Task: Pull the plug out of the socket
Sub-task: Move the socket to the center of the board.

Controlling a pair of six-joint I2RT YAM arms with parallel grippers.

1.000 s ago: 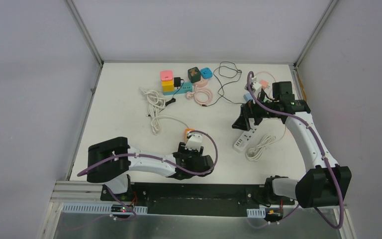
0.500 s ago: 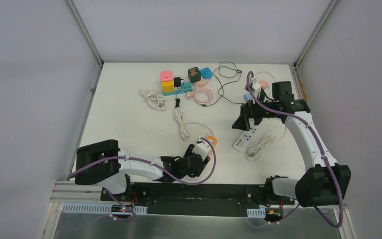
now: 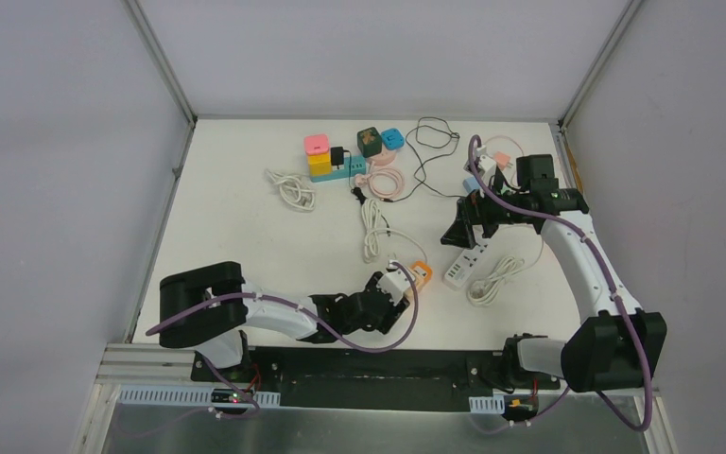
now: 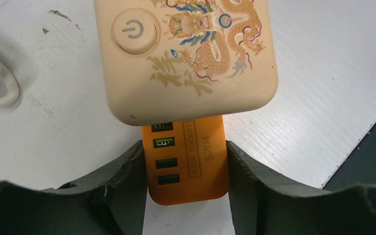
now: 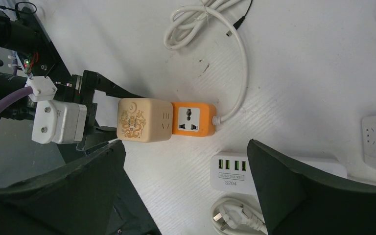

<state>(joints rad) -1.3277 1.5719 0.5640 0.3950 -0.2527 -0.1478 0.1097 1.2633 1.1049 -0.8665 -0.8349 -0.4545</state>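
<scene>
- Near the front edge of the white table is where the work sits. The left wrist view shows the sheet's edge close by, with dark beyond it.
- Free arm: the right pincer is wide open and empty, hovering over the white power strip. The target lies to its left and toward the bases. Likely the puller.
- Anchor arm: the left pincer is clenched on the near end of the orange socket block, one finger on each long side.
- Block's long axis runs from the left pincer out toward the right arm. Its white cable exits the far end.
- The cream dragon-print plug cube looks seated on the block's top face, over the clamped half. Pull should go straight up.
- Room: the power strip lies near the block's far end, not touching.
</scene>
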